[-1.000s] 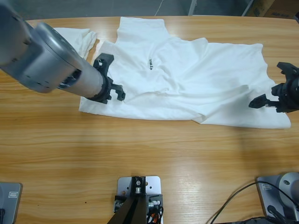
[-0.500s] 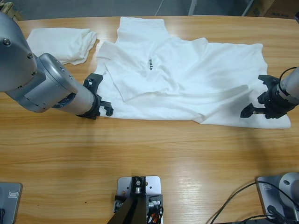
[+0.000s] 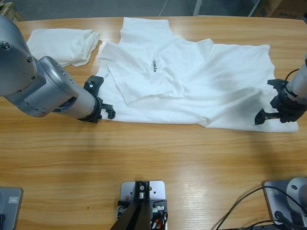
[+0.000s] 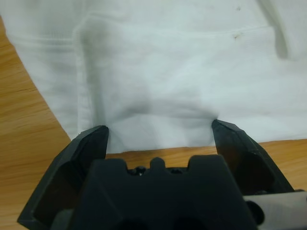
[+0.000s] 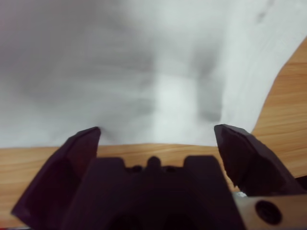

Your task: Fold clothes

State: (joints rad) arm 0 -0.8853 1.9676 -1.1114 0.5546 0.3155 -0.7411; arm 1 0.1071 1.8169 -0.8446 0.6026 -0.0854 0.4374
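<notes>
My left hand sits spread wide at the near left corner of the large white T-shirt, its fingers straddling the hem and gripping nothing. My right hand is likewise spread at the shirt's near right corner, empty. The shirt lies flat across the wooden desk, with small black lettering on its chest. Beyond the shirt's left sleeve rests a smaller folded white T-shirt.

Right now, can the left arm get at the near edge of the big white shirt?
Probably yes: the left gripper sits open right at the large T-shirt hem, and nothing lies between them.
</notes>
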